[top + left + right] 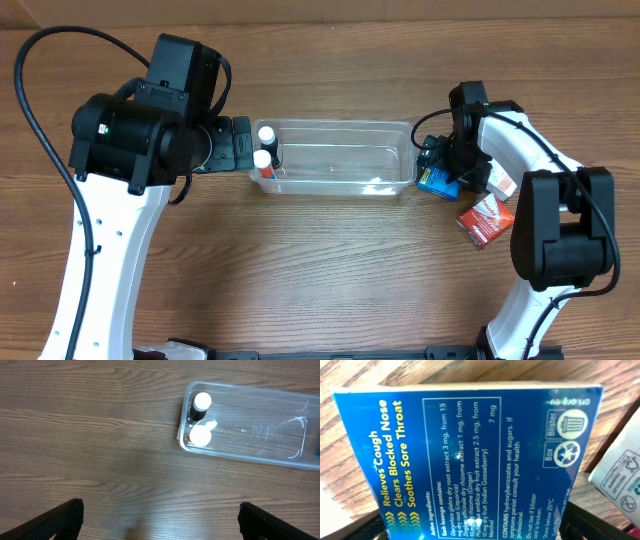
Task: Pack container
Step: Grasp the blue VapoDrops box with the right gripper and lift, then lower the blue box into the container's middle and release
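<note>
Blue cardboard fills the right wrist view: a lozenge box printed "Relieves Cough, Clears Blocked Nose, Soothes Sore Throat", with an "Active ingredients" panel and "Box" and "Blister" marks. Its lower end is cut off. Dark fingers of the right gripper flank it; whether they pinch it I cannot tell. Mid-frame overhead sits the clear plastic rectangular container, two white-capped bottles at its left end. The left gripper gapes wide. Lettering on a small red box is unreadable.
</note>
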